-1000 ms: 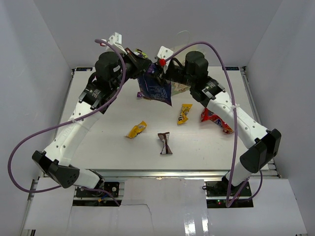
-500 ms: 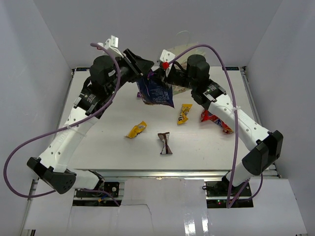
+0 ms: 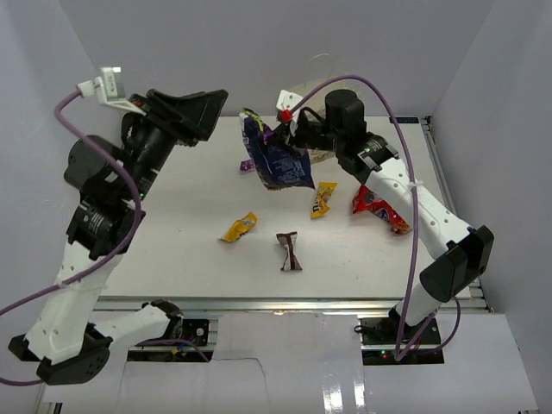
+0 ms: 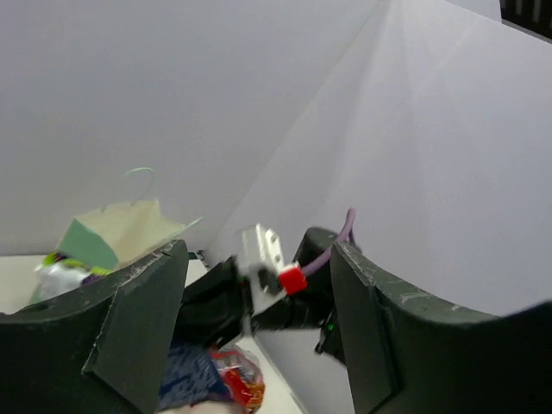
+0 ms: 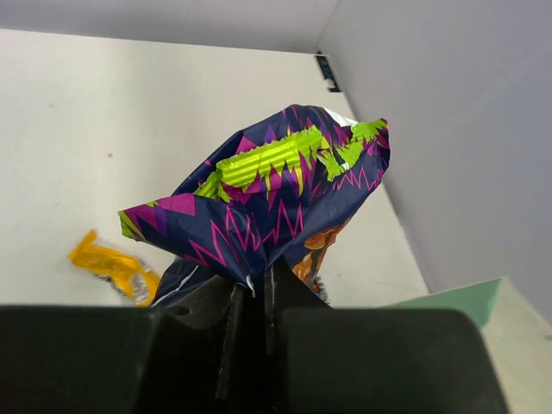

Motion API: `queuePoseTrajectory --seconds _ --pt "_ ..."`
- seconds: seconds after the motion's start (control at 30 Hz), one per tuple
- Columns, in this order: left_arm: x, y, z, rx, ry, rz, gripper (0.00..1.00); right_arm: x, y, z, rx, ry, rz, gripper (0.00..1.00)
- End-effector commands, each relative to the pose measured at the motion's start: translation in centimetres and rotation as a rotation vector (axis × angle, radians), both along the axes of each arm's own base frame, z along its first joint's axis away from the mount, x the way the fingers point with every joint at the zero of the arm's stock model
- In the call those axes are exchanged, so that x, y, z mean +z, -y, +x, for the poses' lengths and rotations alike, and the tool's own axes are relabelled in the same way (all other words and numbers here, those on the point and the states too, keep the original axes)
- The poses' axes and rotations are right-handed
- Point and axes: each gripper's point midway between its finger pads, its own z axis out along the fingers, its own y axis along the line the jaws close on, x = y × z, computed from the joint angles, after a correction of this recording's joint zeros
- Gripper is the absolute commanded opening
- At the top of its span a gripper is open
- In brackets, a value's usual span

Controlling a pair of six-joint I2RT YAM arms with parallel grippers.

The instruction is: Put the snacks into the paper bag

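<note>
Bar (image 3: 289,251): near edge of table (image 3: 172,246), centre.
Candies: left candy (image 3: 239,227), right candy (image 3: 323,199), mid-table, apart.
Red bag (image 3: 378,211): right side.
Right pincer (image 3: 278,134): pinching blue bag (image 3: 278,162), lifted.
Left pincer (image 3: 207,112): spread, raised, far-left.
Paper bag (image 4: 129,226): far edge.

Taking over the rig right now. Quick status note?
Left gripper: open, empty, raised off the table.
Right gripper: shut on dark blue chip bag, held up near the paper bag.
On table: two yellow packets, brown-white bar, red chip bag.
Purple wrapper on table too; bag contents hidden.
Left: bag the chip bag, then the rest.
</note>
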Motion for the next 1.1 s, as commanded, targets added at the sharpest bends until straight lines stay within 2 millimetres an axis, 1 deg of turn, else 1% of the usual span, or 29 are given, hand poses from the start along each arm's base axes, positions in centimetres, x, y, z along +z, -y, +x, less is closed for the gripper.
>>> queuePoseTrajectory --seconds 0.0,0.03,0.07,0.1,0.13,0.17,0.2,0.23,0.27,0.3,0.33,0.37,0.4,0.43,0.47,0.5,0.53,0.57,0.6,0.7,0.73,0.8,0.87,0.9,0.97,1.07 --pt "-1.7 -2.4 -1.4 0.095 0.056 0.088 0.77 11.8 2.4 1.8 -0.082 0.352 0.139 0.08" --pt "-1.6 -3.9 -3.0 0.122 0.091 0.099 0.78 13.2 2.8 2.6 -0.11 0.394 0.144 0.08" --pt "-2.4 -4.6 -3.3 0.144 0.09 0.109 0.78 13.8 3.3 3.2 -0.132 0.415 0.141 0.08" --pt "-4.9 -4.6 -3.0 0.154 0.057 0.145 0.78 14.5 3.6 3.7 -0.155 0.439 0.139 0.08" --pt "-5.2 -5.9 -4.5 0.176 0.079 0.153 0.78 16.0 4.2 4.6 -0.199 0.488 0.142 0.08" --pt "-6.2 -6.4 -4.8 0.189 0.071 0.164 0.78 16.8 4.4 5.1 -0.222 0.509 0.145 0.08" --pt "-8.7 -6.8 -4.4 0.213 0.026 0.2 0.78 17.6 4.7 5.6 -0.247 0.533 0.149 0.08" --pt "-9.4 -7.3 -4.8 0.228 0.018 0.207 0.78 19.3 5.2 6.4 -0.295 0.576 0.164 0.08" --pt "-9.6 -8.5 -6.0 0.246 0.037 0.204 0.78 20.1 5.5 7.0 -0.331 0.591 0.18 0.08" --pt "-10.8 -9.1 -6.2 0.266 0.012 0.218 0.78 20.8 5.8 7.5 -0.359 0.607 0.194 0.08" --pt "-12.0 -9.3 -6.2 0.274 -0.008 0.231 0.78 21.9 6.4 8.3 -0.412 0.637 0.223 0.08" --pt "-12.2 -10.1 -7.2 0.283 0.004 0.223 0.78 22.4 6.6 8.7 -0.442 0.648 0.244 0.08" --pt "-12.9 -10.5 -7.5 0.292 -0.011 0.229 0.78 22.7 7.1 9.5 -0.491 0.659 0.26 0.08" --pt "-13.8 -10.7 -7.6 0.295 -0.024 0.238 0.78 23.2 7.4 9.8 -0.517 0.673 0.274 0.08" --pt "-14.2 -10.9 -7.9 0.297 -0.025 0.24 0.78 24.5 7.9 9.8 -0.546 0.707 0.31 0.08" --pt "-14.4 -11.5 -8.6 0.302 -0.023 0.234 0.78 24.8 8.2 10.2 -0.575 0.712 0.324 0.08" --pt "-14.7 -11.8 -8.9 0.31 -0.024 0.235 0.78 24.6 8.6 11.1 -0.622 0.706 0.33 0.08" --pt "-15.4 -11.9 -8.9 0.314 -0.031 0.242 0.78 25.4 9.0 11.1 -0.639 0.729 0.355 0.08" --pt "-15.6 -12.4 -9.4 0.321 -0.029 0.243 0.78 25.4 9.7 11.7 -0.703 0.725 0.365 0.08" --pt "-16.7 -12.9 -9.6 0.336 -0.042 0.261 0.78 26.3 11.3 12.1 -0.793 0.752 0.428 0.08" --pt "-16.8 -13.0 -9.9 0.337 -0.041 0.258 0.78 26.2 12.1 12.5 -0.845 0.747 0.438 0.08" --pt "-17.3 -13.0 -9.9 0.333 -0.048 0.267 0.78 26.1 13.0 13.0 -0.908 0.744 0.472 0.08" --pt "-17.6 -13.0 -10.0 0.33 -0.049 0.266 0.78 25.7 13.3 13.4 -0.943 0.737 0.485 0.08" --pt "-17.7 -13.0 -10.1 0.326 -0.05 0.266 0.78 25.2 13.7 14.0 -0.975 0.725 0.487 0.08" --pt "-17.8 -13.0 -10.3 0.322 -0.048 0.258 0.78 25.2 14.2 14.2 -1.013 0.724 0.519 0.08" --pt "-18.0 -13.1 -10.5 0.318 -0.049 0.255 0.78 24.6 15.2 14.6 -1.078 0.712 0.543 0.07"
